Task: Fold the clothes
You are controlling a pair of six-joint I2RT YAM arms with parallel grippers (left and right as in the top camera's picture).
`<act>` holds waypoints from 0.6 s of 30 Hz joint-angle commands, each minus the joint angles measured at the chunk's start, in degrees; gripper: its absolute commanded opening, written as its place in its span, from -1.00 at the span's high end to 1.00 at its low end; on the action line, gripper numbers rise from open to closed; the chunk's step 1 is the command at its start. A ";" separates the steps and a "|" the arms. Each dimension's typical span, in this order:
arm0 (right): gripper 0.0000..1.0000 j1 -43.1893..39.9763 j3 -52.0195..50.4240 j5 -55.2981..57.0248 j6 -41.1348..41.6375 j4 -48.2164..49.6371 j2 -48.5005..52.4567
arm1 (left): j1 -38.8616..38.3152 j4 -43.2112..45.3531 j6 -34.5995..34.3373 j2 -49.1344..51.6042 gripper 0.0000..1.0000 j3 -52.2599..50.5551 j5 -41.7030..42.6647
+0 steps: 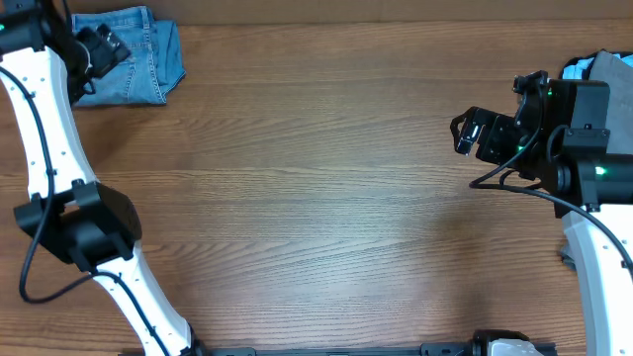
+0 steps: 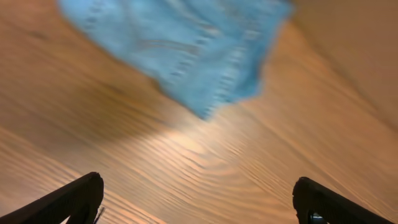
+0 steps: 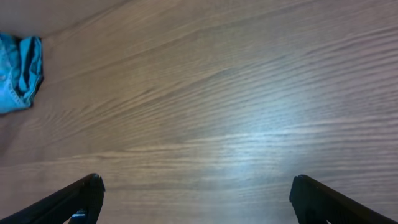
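Overhead, the jeans point(image 1: 138, 59) are seen folded at the far left corner of the table point(image 1: 316, 198), in a nearly square bundle whose pointing cannot be told. The left gripper point(image 1: 104, 44) is held at their left edge with jaws spread. The right gripper point(image 1: 463, 132) is likewise spread, near the pale garments point(image 1: 605, 64).

You have light-blue denim jeans point(image 1: 129, 54) just ahead of your black left pincer point(image 2: 199, 190), a brown, finely wood-grained table point(image 1: 316, 188) beneath it, and pale-blue and grey garments point(image 1: 605, 65) behind your black right pincer point(image 3: 196, 190).
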 commanded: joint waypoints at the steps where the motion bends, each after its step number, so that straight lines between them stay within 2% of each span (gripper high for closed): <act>1: -1.00 0.07 2.95 -3.74 -0.37 -0.28 -1.99 | -2.45 -0.57 1.60 -5.75 -1.00 0.39 5.68; 8: -1.00 0.20 2.93 -4.76 -0.42 -1.14 -8.61 | -10.40 -3.45 1.75 -15.19 -0.99 0.39 -0.50; 12: -0.79 0.24 1.97 -4.61 -2.40 -5.14 -11.50 | -17.84 -3.19 1.46 -16.35 -1.00 0.31 -4.87; 18: -0.78 0.22 -2.93 -2.82 -2.34 -6.56 -16.00 | -29.88 0.09 1.33 -16.24 -1.00 -5.35 -8.70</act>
